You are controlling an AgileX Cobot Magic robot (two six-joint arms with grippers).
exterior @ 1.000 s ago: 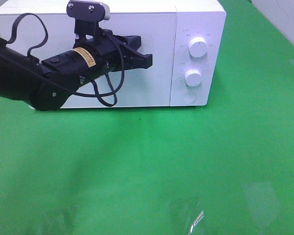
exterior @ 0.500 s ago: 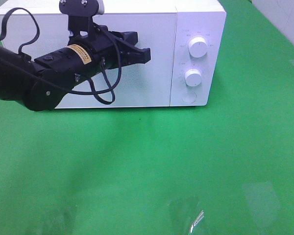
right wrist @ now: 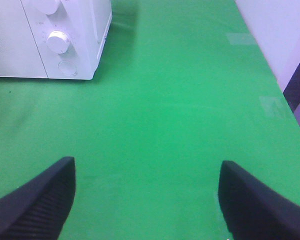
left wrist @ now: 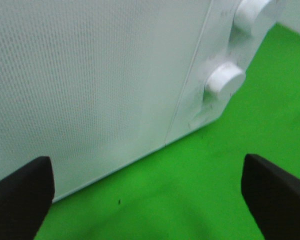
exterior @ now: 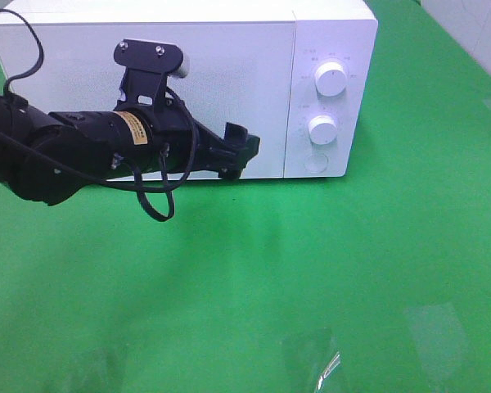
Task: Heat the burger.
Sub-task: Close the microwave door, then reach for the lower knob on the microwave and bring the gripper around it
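Observation:
The burger is out of view in every frame. A white microwave [exterior: 229, 49] stands at the back of the green table with its door shut. My left gripper [exterior: 244, 153] is open and empty, right in front of the lower part of the door, near its right edge. In the left wrist view, the left gripper [left wrist: 147, 200] shows wide-apart fingers framing the door [left wrist: 90, 75] and the lower knob [left wrist: 224, 82]. My right gripper [right wrist: 147, 200] is open and empty over bare green cloth, well to the right of the microwave [right wrist: 20, 45].
The microwave's control panel has two white knobs [exterior: 331, 79] [exterior: 322, 128] and a round button [exterior: 315, 161]. Green cloth [exterior: 311, 270] covers the table. A pale wall [right wrist: 280, 35] borders the table's right side.
My left gripper has dropped from the upper middle of the microwave door to its lower edge. The microwave has not moved.

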